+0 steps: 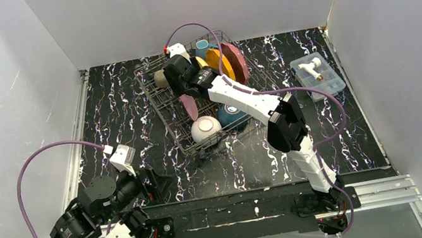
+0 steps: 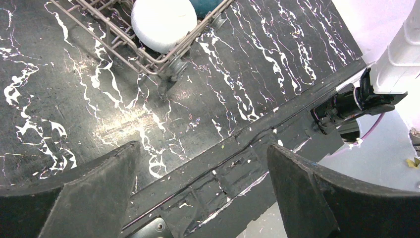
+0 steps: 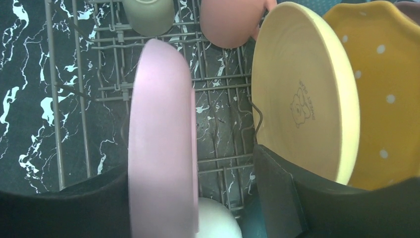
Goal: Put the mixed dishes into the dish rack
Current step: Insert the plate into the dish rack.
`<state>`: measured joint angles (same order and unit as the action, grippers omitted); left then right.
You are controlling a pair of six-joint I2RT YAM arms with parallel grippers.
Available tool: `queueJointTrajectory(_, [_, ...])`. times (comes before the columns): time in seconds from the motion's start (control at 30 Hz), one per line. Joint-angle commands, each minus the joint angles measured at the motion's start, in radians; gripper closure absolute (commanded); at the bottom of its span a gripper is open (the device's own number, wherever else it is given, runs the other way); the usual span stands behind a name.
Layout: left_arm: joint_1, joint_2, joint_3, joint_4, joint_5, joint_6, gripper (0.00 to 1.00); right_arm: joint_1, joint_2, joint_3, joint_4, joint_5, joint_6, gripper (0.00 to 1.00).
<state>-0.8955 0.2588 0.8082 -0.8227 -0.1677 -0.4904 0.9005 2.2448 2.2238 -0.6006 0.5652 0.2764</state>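
Dish rack: the dish rack sits mid-table, turned a little askew, its long side running from the far edge toward the arms.
Pink plate: the pink plate stands on its rim among the wires near the middle of the rack. From above only its thin edge shows. That edge runs along the rack's length, so its faces look out to the rack's long sides.
Right gripper: the right gripper hangs straight over the pink plate, jaws apart with the plate between them. One finger is right against the plate's side, though I cannot tell if it touches. The other finger stands clear, with bare wire showing in the gap.
Neighbouring plates: the yellow plate leans on edge just beside, its stamped underside turned toward the pink plate. The orange dotted plate is behind it and the dark red plate beyond that.
Mugs: the grey-olive mug and the pink mug are at the rack's far end, with the blue mug there too.
Bowls: the white bowl and the teal bowl lie bottoms-up at the near end.
Left gripper: the left gripper hovers above the table's near edge, jaws spread wide with nothing between them, well apart from the rack.
Clear box: the clear box rests at the table's right side.
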Motion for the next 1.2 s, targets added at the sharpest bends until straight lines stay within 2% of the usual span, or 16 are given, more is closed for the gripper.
queueJointTrajectory(0.0, [0.005, 0.021, -0.006, 0.003, -0.003, 0.01, 0.02, -0.015, 0.033, 0.07, 0.056, -0.043, -0.012, 0.24])
queueJointTrajectory(0.47, [0.015, 0.041, -0.004, 0.003, 0.006, 0.013, 0.02, -0.025, 0.09, 0.115, 0.083, -0.115, -0.037, 0.19])
queueJointTrajectory(1.17, [0.035, 0.046, -0.006, 0.01, 0.027, 0.019, 0.02, -0.027, 0.051, 0.091, 0.135, -0.208, -0.016, 0.14])
